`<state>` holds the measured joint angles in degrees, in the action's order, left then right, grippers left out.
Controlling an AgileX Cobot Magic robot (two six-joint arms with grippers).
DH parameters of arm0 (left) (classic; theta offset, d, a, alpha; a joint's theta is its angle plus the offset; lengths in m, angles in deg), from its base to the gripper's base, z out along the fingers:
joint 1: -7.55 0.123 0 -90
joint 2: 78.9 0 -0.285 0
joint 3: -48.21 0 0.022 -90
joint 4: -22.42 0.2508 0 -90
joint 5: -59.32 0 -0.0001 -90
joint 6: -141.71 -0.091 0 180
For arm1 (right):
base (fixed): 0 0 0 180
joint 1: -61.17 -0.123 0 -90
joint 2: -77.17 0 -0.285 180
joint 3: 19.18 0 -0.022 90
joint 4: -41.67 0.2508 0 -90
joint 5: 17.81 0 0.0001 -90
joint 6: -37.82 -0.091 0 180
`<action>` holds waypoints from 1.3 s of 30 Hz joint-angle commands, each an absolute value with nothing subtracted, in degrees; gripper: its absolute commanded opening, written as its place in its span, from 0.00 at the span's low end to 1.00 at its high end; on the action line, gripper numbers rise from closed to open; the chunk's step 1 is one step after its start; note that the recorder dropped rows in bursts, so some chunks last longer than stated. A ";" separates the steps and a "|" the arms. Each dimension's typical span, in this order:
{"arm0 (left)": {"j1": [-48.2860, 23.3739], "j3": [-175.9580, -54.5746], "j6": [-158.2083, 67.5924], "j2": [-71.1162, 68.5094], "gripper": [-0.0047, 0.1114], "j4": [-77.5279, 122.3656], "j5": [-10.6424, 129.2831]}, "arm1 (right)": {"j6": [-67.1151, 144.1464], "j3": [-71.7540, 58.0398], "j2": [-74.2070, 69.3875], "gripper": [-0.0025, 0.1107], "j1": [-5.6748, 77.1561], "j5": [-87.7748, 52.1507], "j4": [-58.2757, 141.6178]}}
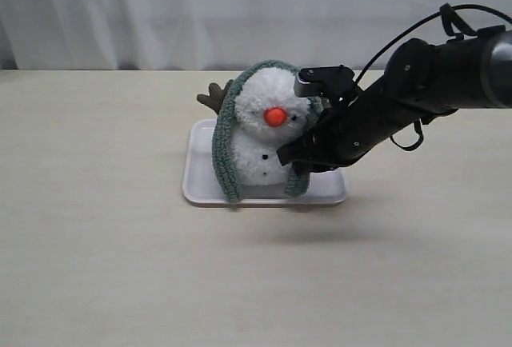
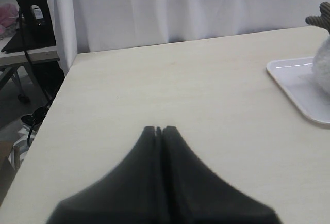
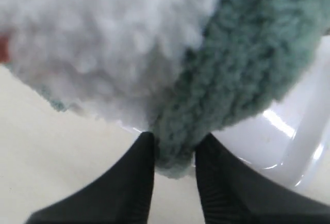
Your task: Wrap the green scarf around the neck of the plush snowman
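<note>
On beige table [image 1: 96, 267], tray [image 1: 196, 189], snowman [image 1: 260, 105], green scarf [image 1: 224, 155], curtain [image 1: 160, 11] behind

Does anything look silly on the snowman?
Yes. The green scarf goes over the head of the plush snowman like a hood, hanging down both sides, not around the neck. The right gripper pinches one end.
</note>
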<state>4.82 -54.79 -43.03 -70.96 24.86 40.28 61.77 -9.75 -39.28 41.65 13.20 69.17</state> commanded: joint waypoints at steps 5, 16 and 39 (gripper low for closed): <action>4.86 -54.57 -42.97 -71.12 0.04 24.73 40.84 | 62.56 -12.81 -33.86 0.47 41.84 25.78 68.84; 4.86 -54.57 -42.97 -71.12 0.04 24.73 40.84 | 60.96 -16.50 -28.71 0.47 41.84 39.18 69.30; 4.86 -54.57 -42.97 -71.12 0.04 24.73 40.84 | 50.58 -38.40 -39.31 0.06 41.96 29.40 55.54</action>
<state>4.82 -54.79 -43.03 -70.96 24.86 40.28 51.21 -33.59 -35.58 41.65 23.81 56.90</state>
